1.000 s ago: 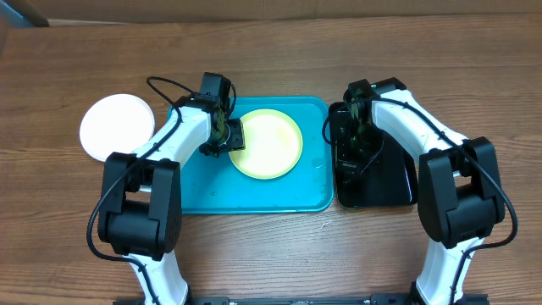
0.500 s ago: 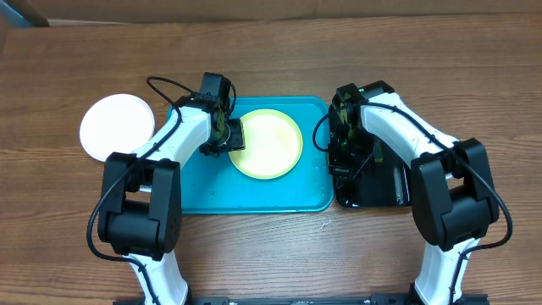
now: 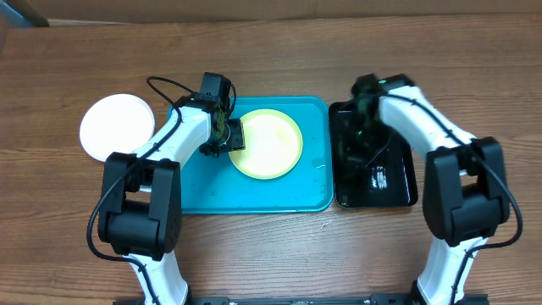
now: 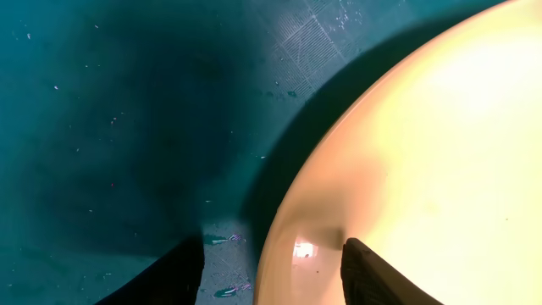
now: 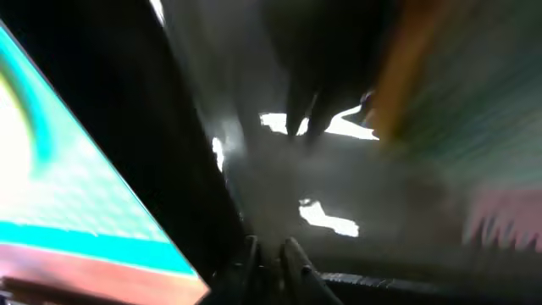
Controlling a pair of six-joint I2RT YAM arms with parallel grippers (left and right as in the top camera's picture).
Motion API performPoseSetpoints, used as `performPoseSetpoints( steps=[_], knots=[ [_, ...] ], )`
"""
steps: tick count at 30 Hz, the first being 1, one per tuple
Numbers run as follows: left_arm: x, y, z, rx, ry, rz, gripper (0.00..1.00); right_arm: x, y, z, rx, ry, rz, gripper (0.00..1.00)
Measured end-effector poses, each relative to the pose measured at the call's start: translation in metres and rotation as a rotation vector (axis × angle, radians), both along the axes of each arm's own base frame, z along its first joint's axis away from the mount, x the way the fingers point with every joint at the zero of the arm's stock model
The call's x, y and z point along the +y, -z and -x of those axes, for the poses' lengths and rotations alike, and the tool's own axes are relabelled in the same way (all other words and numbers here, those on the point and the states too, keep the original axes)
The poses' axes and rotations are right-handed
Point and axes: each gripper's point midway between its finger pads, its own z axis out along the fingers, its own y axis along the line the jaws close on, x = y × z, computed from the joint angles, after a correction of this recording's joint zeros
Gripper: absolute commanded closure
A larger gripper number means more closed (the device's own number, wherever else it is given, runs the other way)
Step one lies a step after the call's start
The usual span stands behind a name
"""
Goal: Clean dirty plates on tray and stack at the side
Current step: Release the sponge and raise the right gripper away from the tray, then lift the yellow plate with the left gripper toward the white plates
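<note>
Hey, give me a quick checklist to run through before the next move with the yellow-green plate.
1. Yellow-green plate lies flat on the turquoise tray: ok.
2. Left gripper straddles the plate's rim, jaws open: ok.
3. Plate free of smears: none seen, but too small to be sure: cannot tell.
4. Right gripper is over the black tray, away from the plate: ok.
5. Whether the right gripper holds anything: wrist view blurred: cannot tell.
6. White plate sits beside the tray for stacking: ok.

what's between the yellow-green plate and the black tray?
Overhead view: just bare blue tray floor and its right rim between the yellow-green plate and the black tray. Nothing else.
</note>
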Motion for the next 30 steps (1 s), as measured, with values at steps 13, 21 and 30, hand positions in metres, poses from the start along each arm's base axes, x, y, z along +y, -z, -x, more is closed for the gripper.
performPoseSetpoints(
  steps=[13,21,30],
  knots=[
    [0.000,0.000,0.000,0.000,0.000,0.000,0.45,-0.071,-0.080,-0.113,-0.372,0.144,-0.004,0.26],
    [0.001,0.000,0.000,-0.002,0.004,-0.005,0.78,-0.163,-0.143,-0.160,-0.615,0.310,0.081,0.00],
    [0.005,-0.010,0.008,0.054,-0.002,-0.012,0.96,-0.192,-0.142,-0.156,-0.610,0.367,0.110,0.00]
  ],
)
